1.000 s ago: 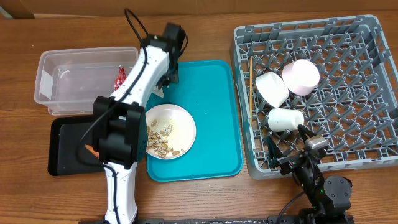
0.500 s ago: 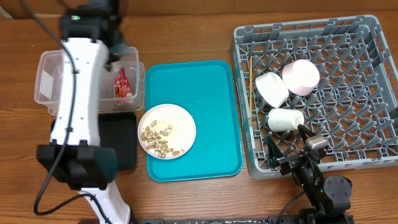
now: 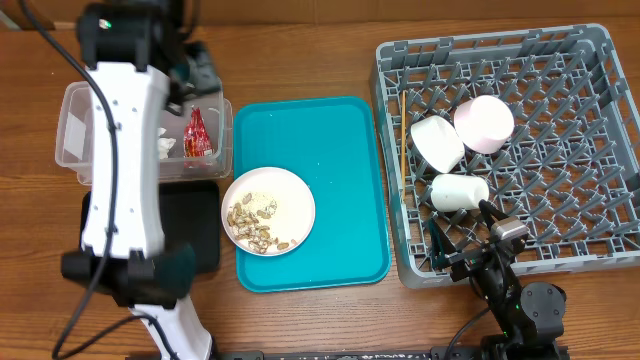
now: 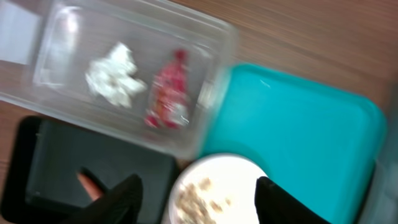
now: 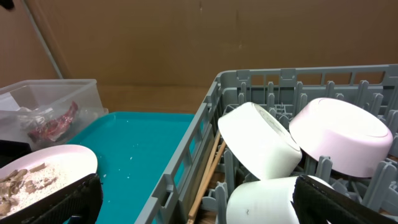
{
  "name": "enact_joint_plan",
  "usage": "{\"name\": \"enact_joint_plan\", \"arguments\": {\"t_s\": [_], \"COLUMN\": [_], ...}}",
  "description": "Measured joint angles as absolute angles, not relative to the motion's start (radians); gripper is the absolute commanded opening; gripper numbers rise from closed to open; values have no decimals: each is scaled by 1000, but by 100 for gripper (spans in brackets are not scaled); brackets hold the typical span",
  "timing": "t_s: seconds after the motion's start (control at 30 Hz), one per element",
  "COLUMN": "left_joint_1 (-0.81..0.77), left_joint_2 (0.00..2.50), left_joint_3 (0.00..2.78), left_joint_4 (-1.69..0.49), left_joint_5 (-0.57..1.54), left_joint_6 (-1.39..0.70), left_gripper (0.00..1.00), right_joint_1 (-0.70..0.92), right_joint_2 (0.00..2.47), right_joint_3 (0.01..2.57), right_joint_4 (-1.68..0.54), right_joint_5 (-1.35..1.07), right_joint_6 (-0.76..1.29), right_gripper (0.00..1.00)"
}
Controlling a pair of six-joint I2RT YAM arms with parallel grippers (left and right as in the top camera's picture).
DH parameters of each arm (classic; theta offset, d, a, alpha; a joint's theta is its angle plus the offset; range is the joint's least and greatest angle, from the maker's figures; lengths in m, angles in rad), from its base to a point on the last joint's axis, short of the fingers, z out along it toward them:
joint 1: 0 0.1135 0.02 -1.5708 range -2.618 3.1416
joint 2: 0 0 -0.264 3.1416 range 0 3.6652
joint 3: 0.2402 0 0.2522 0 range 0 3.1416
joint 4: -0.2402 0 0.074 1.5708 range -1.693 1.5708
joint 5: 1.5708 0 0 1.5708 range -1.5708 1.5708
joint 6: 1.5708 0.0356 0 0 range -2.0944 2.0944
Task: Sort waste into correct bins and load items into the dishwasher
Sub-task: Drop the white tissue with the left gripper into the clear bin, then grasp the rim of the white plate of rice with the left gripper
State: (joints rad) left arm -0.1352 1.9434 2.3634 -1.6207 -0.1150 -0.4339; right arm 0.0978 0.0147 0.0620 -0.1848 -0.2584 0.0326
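Figure: sorting and loading, mid-task.

Waste binned: the crumpled silvery-white wrapper and the red snack wrapper lie side by side in the clear tub; the orange-brown sausage piece lies on the black tray.

Waste left: beige nut-shell and rice scraps are heaped on the white plate.

Items loaded: the white bowl, pink bowl and white cup lie tipped among the pegs of the grey dish rack; the chopsticks rest along its left wall.

Items left: the plate, on the front left corner of the teal tray, between the bins and the rack.

Left jaws: parted and empty, above the tub and the plate's far edge.

Right jaws: spread wide, grasping nothing, low at the rack's front edge near the cup.

Progress, as judged: late; emptying the scraps and racking the plate appear to be the remaining steps.

Counts: wrappers, two; sausage piece, one; bowls, two; cup, one; plate, one; chopsticks, apparently one pair; bins, two; scraps, too many and too small to count.

Support: wooden table.
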Motion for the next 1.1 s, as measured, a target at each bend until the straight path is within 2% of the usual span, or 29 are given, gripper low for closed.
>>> {"name": "enact_joint_plan", "arguments": {"t_s": [0.1,0.13,0.17,0.33,0.47,0.73,1.03,1.1], "left_joint_1": [-284,-346,-396,-618,-719,-776,-770,-770], "left_joint_2": [1908,1900,1897,1902,1913,1914,1914,1915], "left_joint_3": [2367,2350,2326,2056,1823,1473,1268,1239], "left_joint_4": [-1682,-1680,-1679,-1628,-1510,-1250,-966,-922], "left_joint_5": [-116,-117,-121,-192,-221,-202,-251,-250], "left_joint_6": [-429,-428,-437,-512,-566,-651,-656,-632], "left_gripper": [42,35,33,33,39,42,42,33], "right_joint_1": [98,98,98,98,98,97,98,98], "right_joint_2": [15,15,15,15,15,15,15,15], "right_joint_3": [62,62,62,62,62,62,62,62], "right_joint_4": [-185,-185,-185,-185,-185,-185,-185,-185], "right_joint_5": [-258,-258,-258,-259,-258,-258,-258,-258], "right_joint_6": [32,33,33,32,32,33,32,33], "right_gripper": [100,100,100,100,100,100,100,100]}}
